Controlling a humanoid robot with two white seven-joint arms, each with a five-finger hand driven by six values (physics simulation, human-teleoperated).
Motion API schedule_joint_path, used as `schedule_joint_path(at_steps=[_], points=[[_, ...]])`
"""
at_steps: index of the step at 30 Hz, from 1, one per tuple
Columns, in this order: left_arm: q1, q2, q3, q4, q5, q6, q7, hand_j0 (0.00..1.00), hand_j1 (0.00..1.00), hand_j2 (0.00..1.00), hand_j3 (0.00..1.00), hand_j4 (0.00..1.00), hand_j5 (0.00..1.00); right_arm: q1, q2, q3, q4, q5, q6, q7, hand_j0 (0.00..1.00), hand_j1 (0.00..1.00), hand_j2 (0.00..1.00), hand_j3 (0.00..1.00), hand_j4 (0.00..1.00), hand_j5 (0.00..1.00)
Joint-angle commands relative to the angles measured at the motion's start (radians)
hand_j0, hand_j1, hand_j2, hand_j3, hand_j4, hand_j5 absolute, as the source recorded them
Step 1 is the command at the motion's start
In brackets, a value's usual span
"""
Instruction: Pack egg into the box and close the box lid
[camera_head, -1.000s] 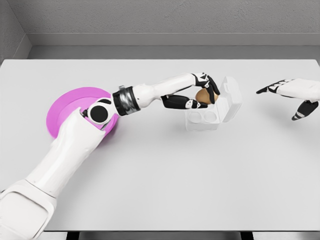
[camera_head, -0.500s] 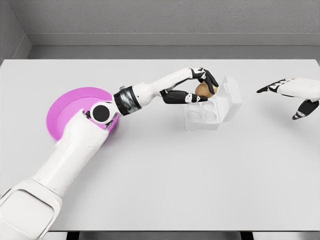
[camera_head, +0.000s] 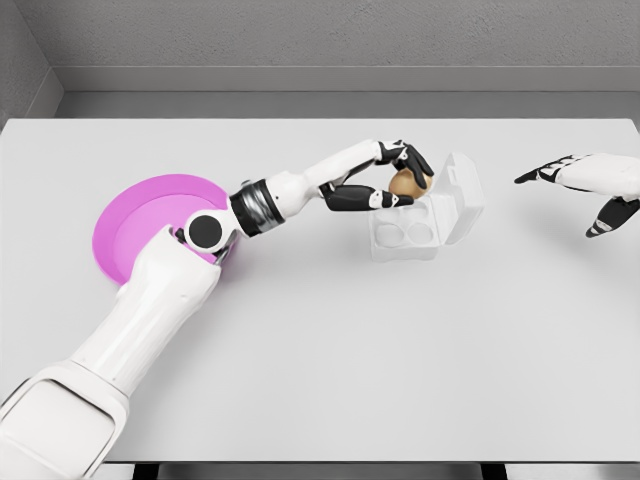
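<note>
You are looking down from the robot's head onto a pale grey worktop that fills most of the view, with a grey wall behind it. The left arm comes in from the lower left corner and reaches across toward the centre right. Its left hand has dark fingers curled around a brown egg, gripping it between thumb and fingertips. The egg sits just above the rear left part of a small translucent white box, which rests on the worktop right of centre. You can make out round hollows in the box's tray, the two front ones showing and unfilled; whether the egg already touches the tray cannot be told from this angle. The box lid stands raised and tilted back to the right of the tray, hinged along that side, so the box is not closed. On the left side of the worktop lies a round magenta plate, partly hidden by the left arm's elbow joint, and well apart from the box. The right hand shows at the right edge, level with the box but well apart from it, hovering with its fingers loosely spread and holding nothing. Its forearm runs out of view past the right edge.
</note>
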Motion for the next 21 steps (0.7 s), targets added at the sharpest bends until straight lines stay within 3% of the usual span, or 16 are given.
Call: schedule_joint_path(at_steps=[1,6,12,16,21], points=[[0.000,-0.011,0.000,0.022,0.017,0.002,0.003,0.44,0.44,0.44,0.44,0.44,0.44,0.000,-0.002,-0.001,0.000,-0.003,0.002,0.000,1.00,1.00,1.00,1.00,1.00,1.00],[-0.005,-0.037,0.003,0.070,0.066,0.002,0.006,0.45,0.45,0.45,0.45,0.45,0.45,0.000,-0.002,-0.001,0.000,-0.003,0.002,0.000,1.00,1.00,1.00,1.00,1.00,1.00],[-0.006,-0.040,0.006,0.075,0.089,0.002,0.006,0.44,0.44,0.44,0.44,0.44,0.44,0.000,-0.002,-0.001,-0.002,-0.003,0.002,0.000,1.00,1.00,1.00,1.00,1.00,1.00],[-0.009,-0.042,0.008,0.061,0.166,0.002,0.008,0.43,0.43,0.43,0.43,0.43,0.43,0.000,-0.003,0.001,-0.002,-0.003,0.002,0.000,1.00,1.00,1.00,1.00,1.00,1.00],[-0.005,-0.063,0.011,0.059,0.204,0.002,0.008,0.42,0.42,0.42,0.42,0.42,0.42,0.000,-0.003,0.004,-0.002,-0.003,0.002,0.000,1.00,1.00,1.00,1.00,1.00,1.00]])
